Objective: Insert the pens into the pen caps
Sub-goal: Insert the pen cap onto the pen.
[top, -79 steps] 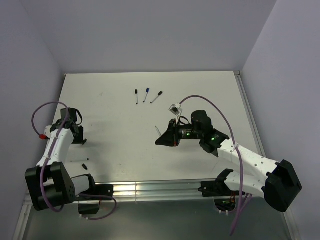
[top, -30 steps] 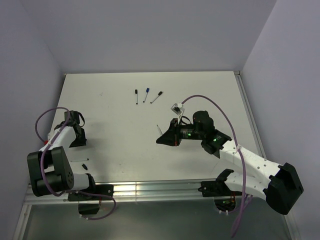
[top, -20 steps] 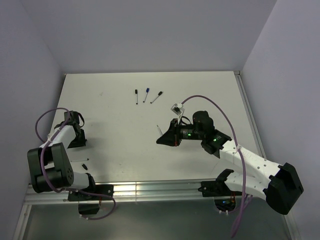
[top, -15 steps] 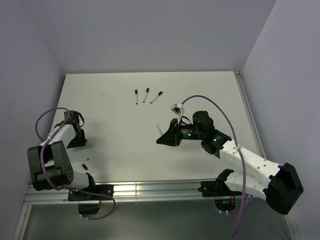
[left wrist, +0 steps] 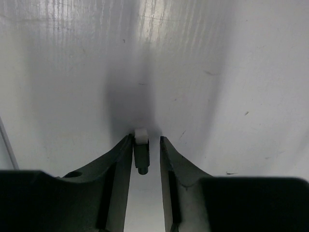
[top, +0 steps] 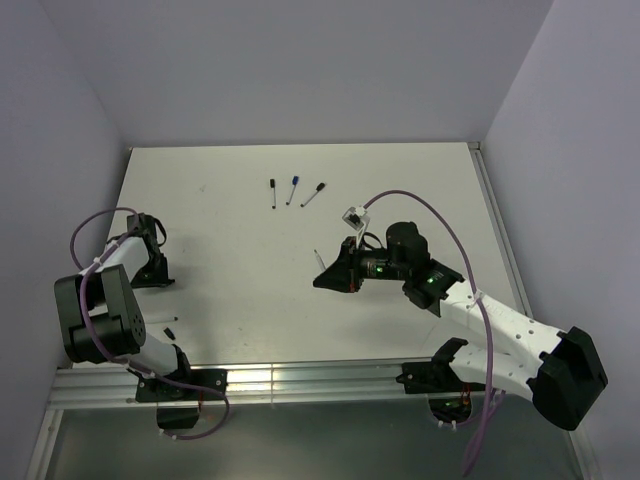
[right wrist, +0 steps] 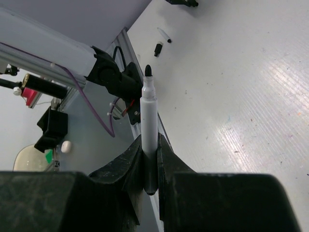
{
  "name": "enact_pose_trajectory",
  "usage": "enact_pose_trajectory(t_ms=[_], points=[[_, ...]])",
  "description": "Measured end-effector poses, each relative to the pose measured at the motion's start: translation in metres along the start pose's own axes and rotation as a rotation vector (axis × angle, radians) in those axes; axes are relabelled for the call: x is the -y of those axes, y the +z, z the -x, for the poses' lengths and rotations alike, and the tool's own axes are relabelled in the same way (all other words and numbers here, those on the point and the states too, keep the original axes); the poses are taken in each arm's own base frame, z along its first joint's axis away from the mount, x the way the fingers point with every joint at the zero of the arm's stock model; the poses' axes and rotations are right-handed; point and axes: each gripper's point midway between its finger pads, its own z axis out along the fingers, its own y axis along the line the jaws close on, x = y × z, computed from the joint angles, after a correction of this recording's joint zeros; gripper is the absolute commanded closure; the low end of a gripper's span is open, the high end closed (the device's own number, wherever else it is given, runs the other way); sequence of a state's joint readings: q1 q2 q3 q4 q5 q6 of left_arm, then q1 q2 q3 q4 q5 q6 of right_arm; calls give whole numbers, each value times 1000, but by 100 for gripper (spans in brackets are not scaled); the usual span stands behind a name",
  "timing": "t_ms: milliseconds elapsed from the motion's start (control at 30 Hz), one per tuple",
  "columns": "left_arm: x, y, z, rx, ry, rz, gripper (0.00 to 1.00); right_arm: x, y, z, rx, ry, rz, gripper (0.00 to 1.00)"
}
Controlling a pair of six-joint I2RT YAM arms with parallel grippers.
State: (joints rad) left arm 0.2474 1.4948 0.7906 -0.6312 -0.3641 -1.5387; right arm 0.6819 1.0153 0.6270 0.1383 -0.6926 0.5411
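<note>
My right gripper (right wrist: 149,141) is shut on a white pen (right wrist: 148,113) whose dark tip points away from the wrist. In the top view this gripper (top: 323,278) hovers over the table's middle, with the pen (top: 317,259) sticking out of it. My left gripper (left wrist: 146,139) is low on the table at the left (top: 152,275). Its jaws stand narrowly open around a small dark cap with a white end (left wrist: 141,153). The cap touches the left jaw and a gap shows at the right jaw. Three capped pens (top: 292,190) lie at the back.
A loose black cap (top: 170,330) and a thin pen (top: 168,320) lie near the front left edge, also in the right wrist view (right wrist: 157,49). The table's metal rail (top: 300,378) runs along the front. Walls stand close on the left, right and back.
The left arm's links have swung toward the back while its gripper stays low at about the same spot. The right arm holds the pen still.
</note>
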Motion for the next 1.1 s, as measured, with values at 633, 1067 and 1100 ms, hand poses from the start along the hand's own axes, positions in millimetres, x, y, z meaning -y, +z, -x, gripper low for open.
enact_pose_trajectory(t_ms=[633,1067,1100], points=[[5,2,-2,-10,141,-13,99,9,-1,0,6,-11,-46,100],[68,-82,-29,-159,473,-432,100,23,-4,-6,-11,-22,-115,100],[88,-110,-34,-176,521,-561,100,23,-4,-6,-14,-21,-115,100]])
